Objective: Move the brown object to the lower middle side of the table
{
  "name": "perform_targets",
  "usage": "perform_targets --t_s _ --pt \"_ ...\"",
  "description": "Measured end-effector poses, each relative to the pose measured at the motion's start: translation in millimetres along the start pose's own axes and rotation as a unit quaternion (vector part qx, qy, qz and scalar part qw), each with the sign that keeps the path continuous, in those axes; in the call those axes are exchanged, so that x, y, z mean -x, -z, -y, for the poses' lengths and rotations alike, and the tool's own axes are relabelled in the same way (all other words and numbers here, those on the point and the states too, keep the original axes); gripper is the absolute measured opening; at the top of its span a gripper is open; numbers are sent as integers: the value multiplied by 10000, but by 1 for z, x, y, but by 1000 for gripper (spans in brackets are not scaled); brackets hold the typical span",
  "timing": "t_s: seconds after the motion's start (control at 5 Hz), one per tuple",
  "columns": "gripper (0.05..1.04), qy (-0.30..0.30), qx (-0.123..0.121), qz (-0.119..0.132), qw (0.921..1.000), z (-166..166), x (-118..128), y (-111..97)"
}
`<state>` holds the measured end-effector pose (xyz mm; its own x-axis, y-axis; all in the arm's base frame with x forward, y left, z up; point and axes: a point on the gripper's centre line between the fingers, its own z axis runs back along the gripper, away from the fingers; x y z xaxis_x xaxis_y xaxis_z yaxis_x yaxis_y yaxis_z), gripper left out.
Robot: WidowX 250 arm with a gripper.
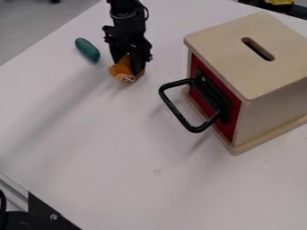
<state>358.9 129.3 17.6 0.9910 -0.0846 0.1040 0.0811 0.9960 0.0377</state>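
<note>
1. The wooden box (231, 49) is the landmark: pale, smooth wood, square-built, with a rounded slot (258, 49) cut in its flat top and a wider base rim.
2. The side of the box facing left in the view carries a red panel (229, 130) and a black, squared-off loop handle (176, 113) with rounded corners, jutting outward.
3. The brown object (120, 69), an orange-brown, rounded lump with a pale, string-like loop (126, 78) at its lower end, lies to the left of the box, well apart from it.
4. The black gripper (130, 64) hangs to the left of the box too, its lower end right at the brown object, which shows on both sides of it. The gripper covers part of the object there, so I cannot tell whether it is spread or pinching.
5. Farther left of the box, beyond the gripper, lies a smooth green object (87, 50), long with blunt ends.
6. Under the box spreads the desk (114, 157), white and flat, with soft shadows.
</note>
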Motion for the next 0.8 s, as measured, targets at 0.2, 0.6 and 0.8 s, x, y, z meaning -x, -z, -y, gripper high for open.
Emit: perform_targets --t_s 0.2,0.6,0.8 --pt "607 -40 23 121 9999 1 -2 -14" --pt "607 -216 -48 675 9975 5 4 -75" --pt "607 -436 -70 718 9964 15 27 -90"
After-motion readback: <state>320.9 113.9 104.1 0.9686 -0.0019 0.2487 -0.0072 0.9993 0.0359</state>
